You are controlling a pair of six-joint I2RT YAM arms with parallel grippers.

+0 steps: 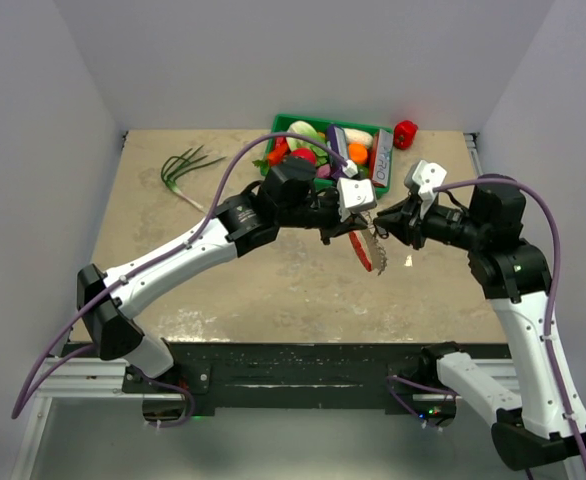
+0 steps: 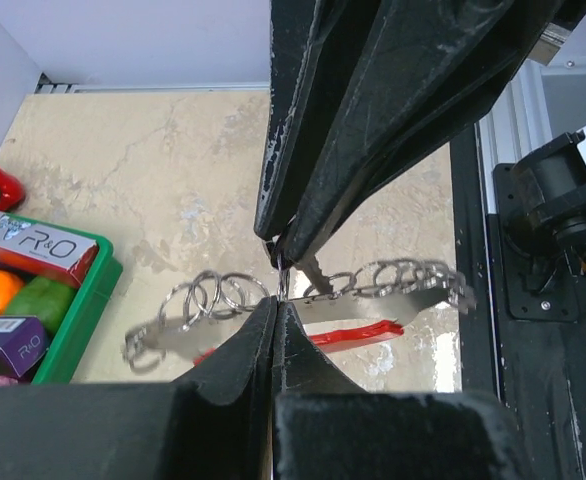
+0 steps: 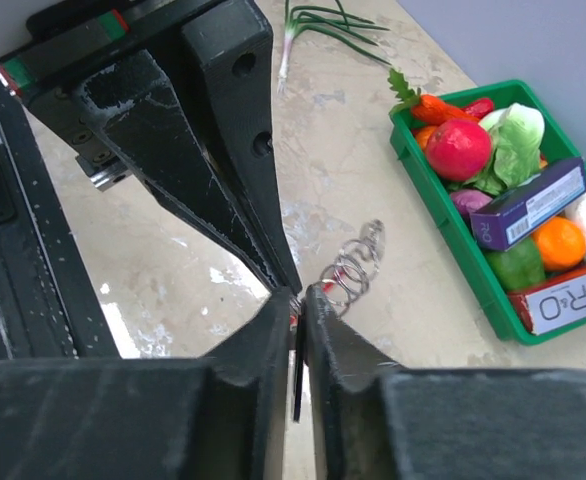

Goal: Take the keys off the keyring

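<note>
The keyring point(image 2: 281, 272) is a thin wire loop pinched between the tips of my left gripper point(image 2: 276, 297), which is shut on it. A silvery bar strung with several small rings point(image 2: 393, 285) and a red curved tag point(image 2: 358, 332) hang from it above the table. One silvery key point(image 2: 318, 268) lies against the loop. In the top view the bunch point(image 1: 373, 252) hangs between my left gripper point(image 1: 348, 230) and my right gripper point(image 1: 385, 228). My right gripper point(image 3: 299, 300) stands a narrow slit apart. A key's flat black head point(image 3: 297, 385) sits in the slit with light beside it.
A green basket point(image 1: 325, 122) of vegetables and boxes stands at the back of the table, just behind both grippers. A red pepper point(image 1: 405, 133) lies to its right. Green onions point(image 1: 188, 168) lie at the back left. A small white scrap point(image 1: 408, 262) sits under the right arm.
</note>
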